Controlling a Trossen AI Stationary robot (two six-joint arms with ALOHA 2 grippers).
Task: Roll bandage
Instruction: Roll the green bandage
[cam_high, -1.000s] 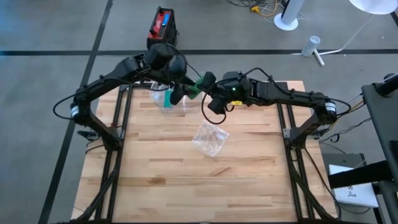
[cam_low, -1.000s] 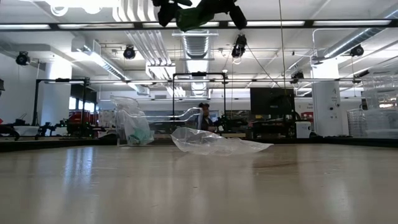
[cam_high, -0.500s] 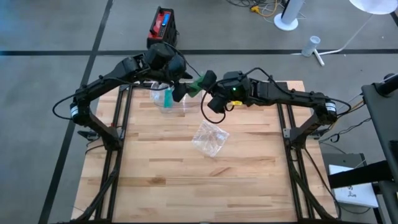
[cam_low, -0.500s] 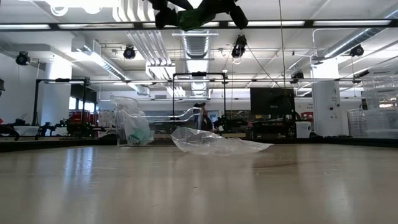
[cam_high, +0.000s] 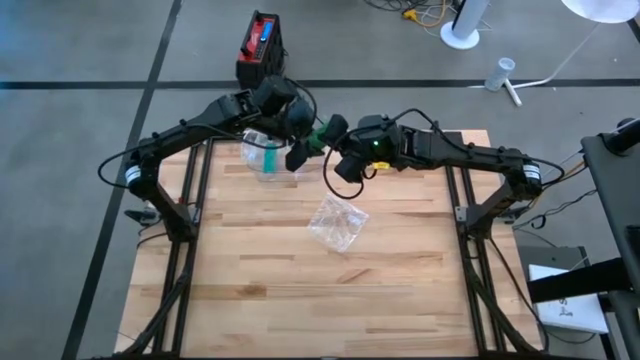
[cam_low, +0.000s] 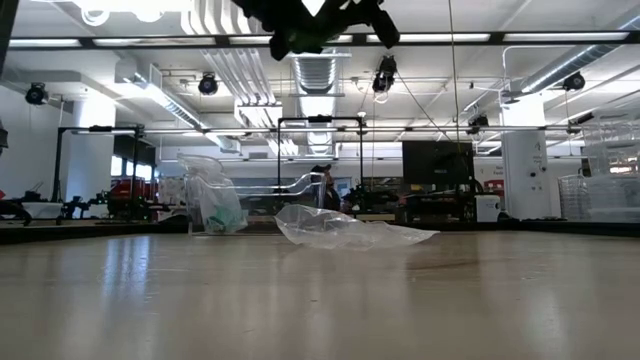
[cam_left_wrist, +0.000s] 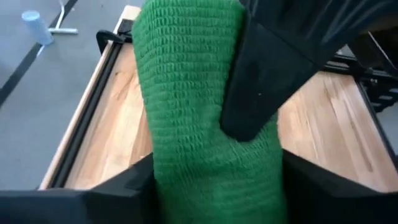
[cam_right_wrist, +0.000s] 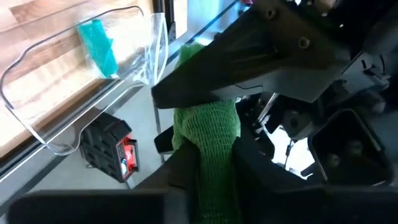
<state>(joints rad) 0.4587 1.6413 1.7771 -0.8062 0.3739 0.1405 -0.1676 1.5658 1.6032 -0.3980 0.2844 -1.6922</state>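
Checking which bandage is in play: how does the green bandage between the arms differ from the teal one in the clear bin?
The green bandage is up in the air, gripped between the left gripper and right gripper; the teal bandage lies untouched inside the clear bin. The green one is grass-green with an open knit; the teal one is blue-green. Both sit at the table's far edge.

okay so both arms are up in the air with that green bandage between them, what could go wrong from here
1. The green bandage is held high above the table, between the left tool and the right tool. If either grip slackens mid-handover, it may drop and unroll.
2. The two tools crowd closely around the bandage, so they might collide.
3. A dropped bandage could land on the clear container or the plastic bag.
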